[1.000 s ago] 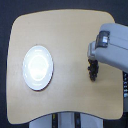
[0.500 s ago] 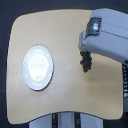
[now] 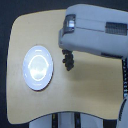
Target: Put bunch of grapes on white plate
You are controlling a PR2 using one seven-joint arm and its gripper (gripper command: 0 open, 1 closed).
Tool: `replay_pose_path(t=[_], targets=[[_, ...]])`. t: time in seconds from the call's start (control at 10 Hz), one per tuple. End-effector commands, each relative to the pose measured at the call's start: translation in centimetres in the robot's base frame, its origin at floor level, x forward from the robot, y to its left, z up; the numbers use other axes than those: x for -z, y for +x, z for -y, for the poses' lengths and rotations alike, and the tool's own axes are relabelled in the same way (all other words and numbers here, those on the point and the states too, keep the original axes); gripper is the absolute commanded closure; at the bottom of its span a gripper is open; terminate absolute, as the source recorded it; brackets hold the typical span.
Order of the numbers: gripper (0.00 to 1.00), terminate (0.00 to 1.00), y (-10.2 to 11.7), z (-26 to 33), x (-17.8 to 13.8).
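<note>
grapes aloft, plate off toward the table's left edge

bunch of grapes (image 3: pixel 68 60) hanging long-axis down beneath the claw (image 3: pixel 65 50), seemingly clamped on its top; white plate (image 3: pixel 38 68) just beside, toward the exterior view's left, apart.

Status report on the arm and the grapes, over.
Gripper hidden under the arm housing, state unclear. Bunch of grapes hangs below it, over bare table. White plate empty, to the exterior view's left. Nothing in between.
</note>
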Motion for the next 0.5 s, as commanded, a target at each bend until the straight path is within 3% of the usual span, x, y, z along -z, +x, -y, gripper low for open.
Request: replay_pose_path(t=[0.0,0.4], targets=[[1.0,0.0,-1.8,-11.7,4.2],[1.0,0.0,-3.8,-15.2,6.4]])
